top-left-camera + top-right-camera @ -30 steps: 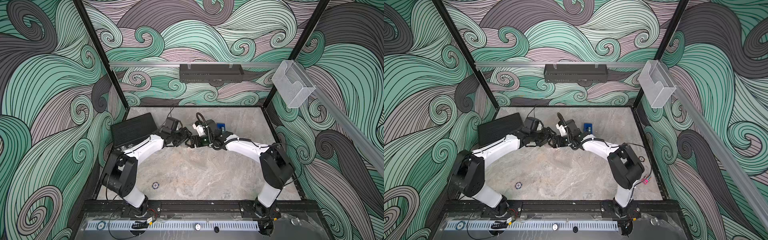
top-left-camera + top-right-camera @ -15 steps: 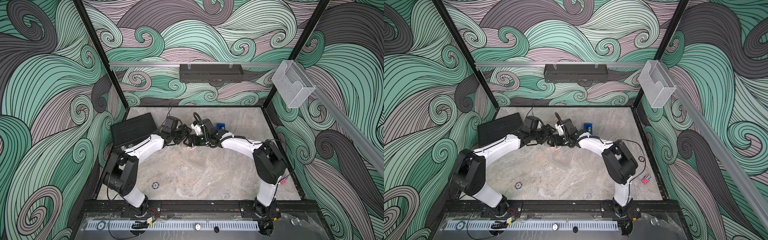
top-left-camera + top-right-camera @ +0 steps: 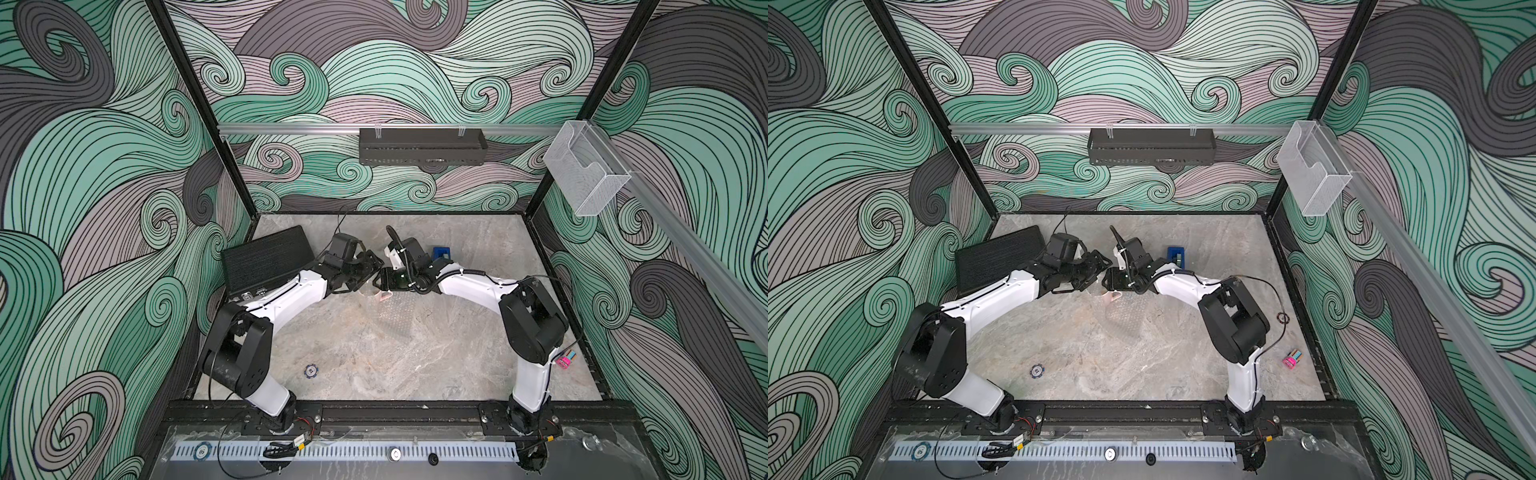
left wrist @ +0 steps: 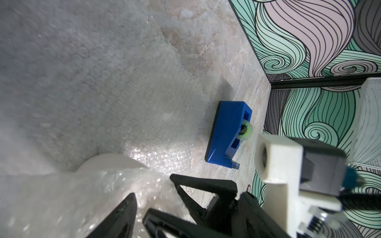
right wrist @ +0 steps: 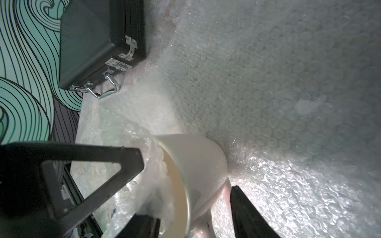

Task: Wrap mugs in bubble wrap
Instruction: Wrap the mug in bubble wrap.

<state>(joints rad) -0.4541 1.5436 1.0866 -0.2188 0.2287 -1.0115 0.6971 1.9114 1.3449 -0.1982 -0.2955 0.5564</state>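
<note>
On the grey stone table [image 3: 374, 365], the pale pink ceramic mug [image 5: 195, 156] sat in clear plastic bubble wrap [image 5: 268, 82]; my right gripper [image 5: 188, 170] straddled its rim and handle, my left gripper [image 3: 372, 268] alongside; whether either clamped, I couldn't tell.

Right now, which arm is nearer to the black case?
Left. The left arm passes right beside the case, along its near edge. The right arm comes in from the opposite side, beyond the mug.

No text, label, brand or number can be read on anything in these views.
</note>
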